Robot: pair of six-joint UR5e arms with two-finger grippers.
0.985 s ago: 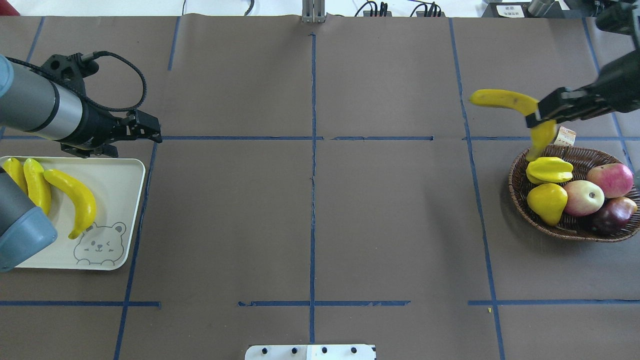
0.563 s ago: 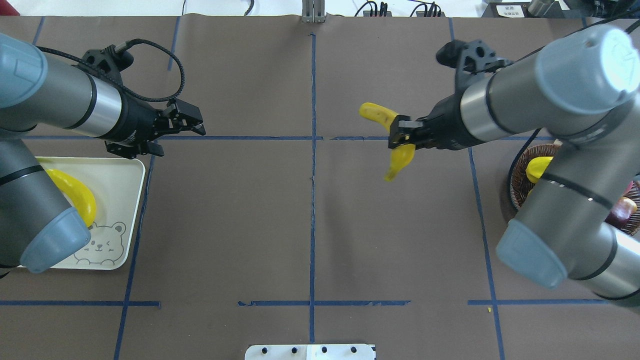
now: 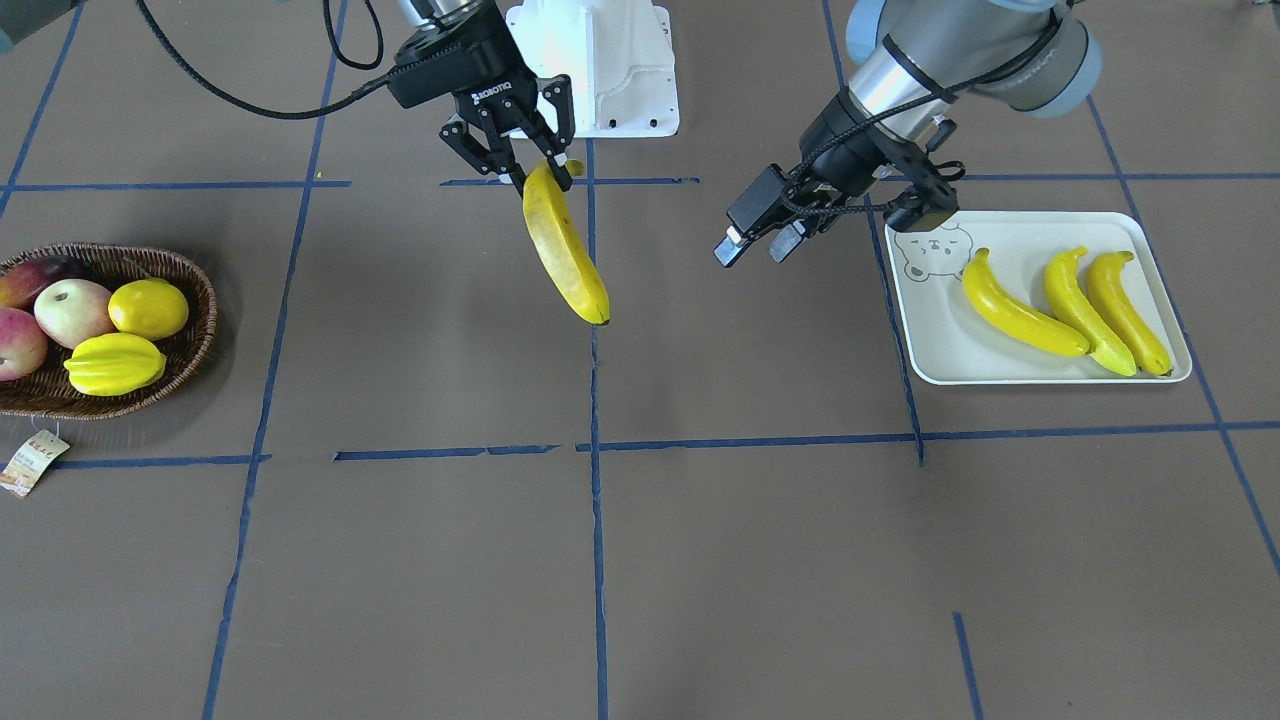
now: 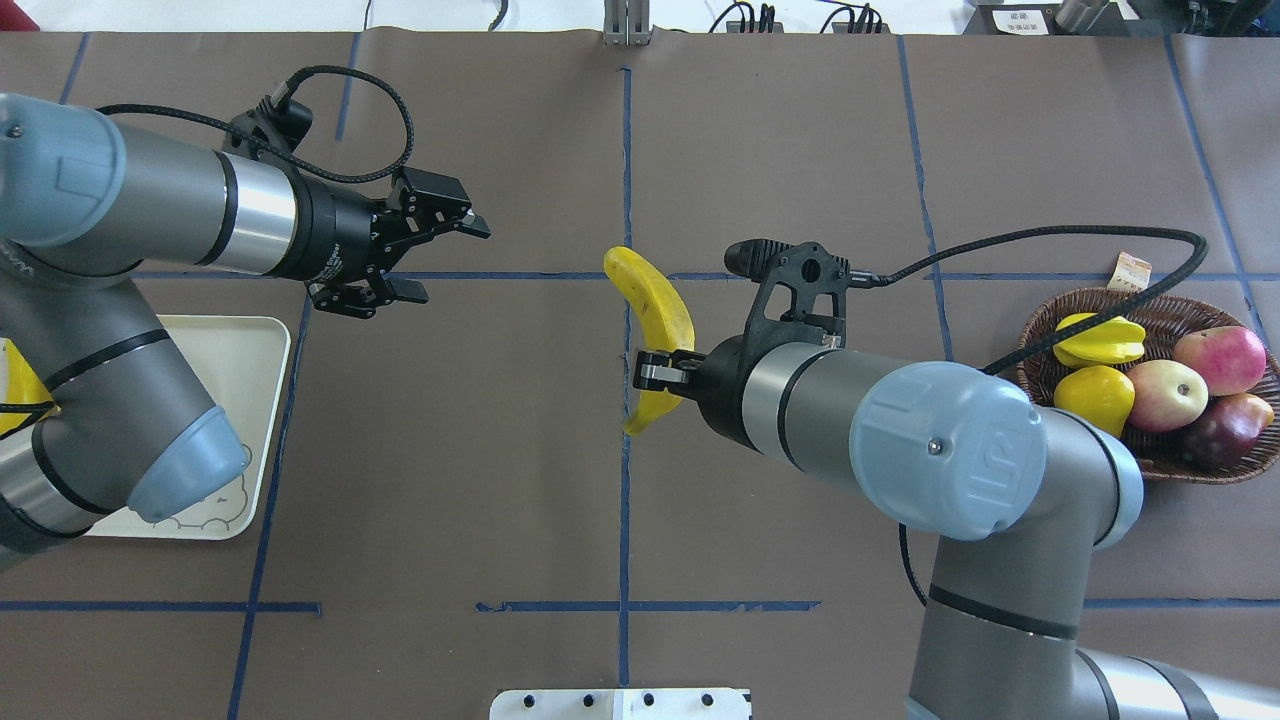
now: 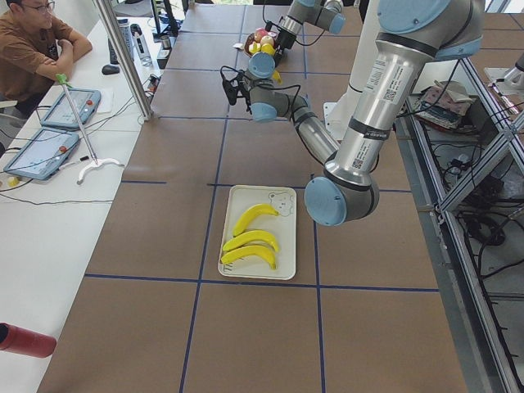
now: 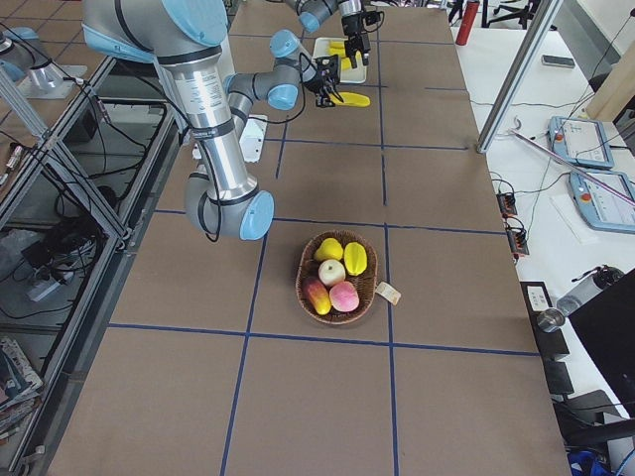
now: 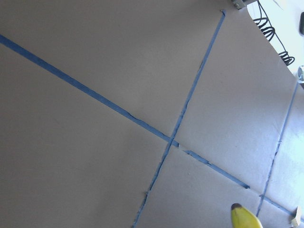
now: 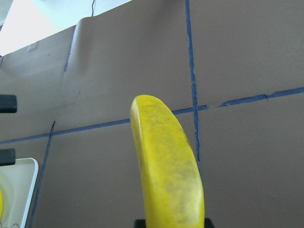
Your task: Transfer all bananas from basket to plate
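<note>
My right gripper (image 4: 655,370) is shut on a yellow banana (image 4: 655,310) and holds it in the air over the table's middle line; the banana also shows in the front view (image 3: 565,250) and the right wrist view (image 8: 166,171). My left gripper (image 4: 445,258) is open and empty, to the left of that banana and apart from it. Three bananas (image 3: 1085,305) lie side by side on the pale plate (image 3: 940,340) with the bear print. The wicker basket (image 3: 195,330) at the robot's right holds no banana.
The basket (image 4: 1025,360) holds a starfruit (image 4: 1098,340), a round yellow fruit (image 4: 1095,395) and several apples. Its paper tag (image 4: 1130,270) lies beside it. My left arm's elbow hides much of the plate (image 4: 255,400) from overhead. Blue tape lines cross the brown table.
My right arm has carried the banana from above the basket leftward to the table's middle. My left gripper has moved from the plate toward the middle, still open.
</note>
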